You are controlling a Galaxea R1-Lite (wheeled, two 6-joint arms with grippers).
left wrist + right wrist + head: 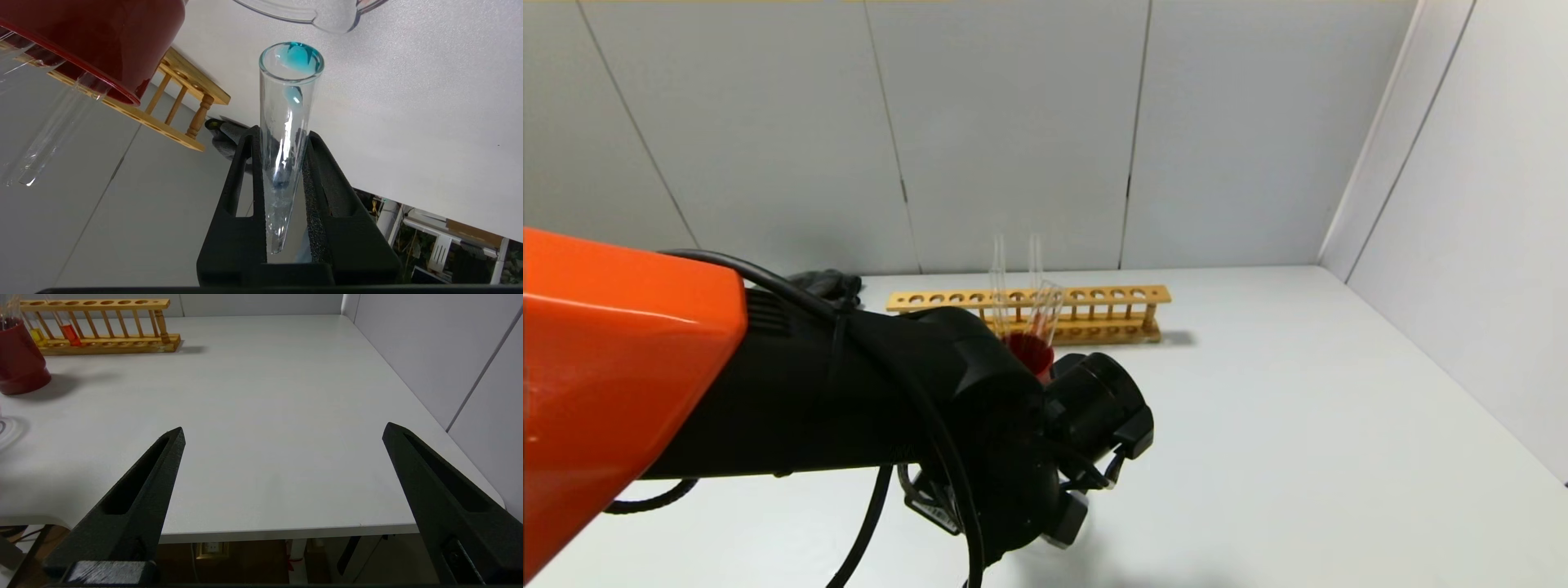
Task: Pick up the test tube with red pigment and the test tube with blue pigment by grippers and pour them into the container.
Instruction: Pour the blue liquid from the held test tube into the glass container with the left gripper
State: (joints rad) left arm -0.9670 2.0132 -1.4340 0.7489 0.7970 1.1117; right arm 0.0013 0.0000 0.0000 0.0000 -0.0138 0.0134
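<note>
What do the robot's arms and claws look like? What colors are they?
The left arm has a shiny orange shell, then rounded black parts with black cables looped around them. The left claw and the right claw each have two long, black, rough-looking fingers with slots cut through them.

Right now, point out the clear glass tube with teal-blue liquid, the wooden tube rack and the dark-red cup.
test tube with blue pigment [286, 134], left wrist view, glass wall above the jaws.
wooden rack [1111, 296], head view, top rail.
dark-red cup [18, 363], right wrist view, side wall.
</note>
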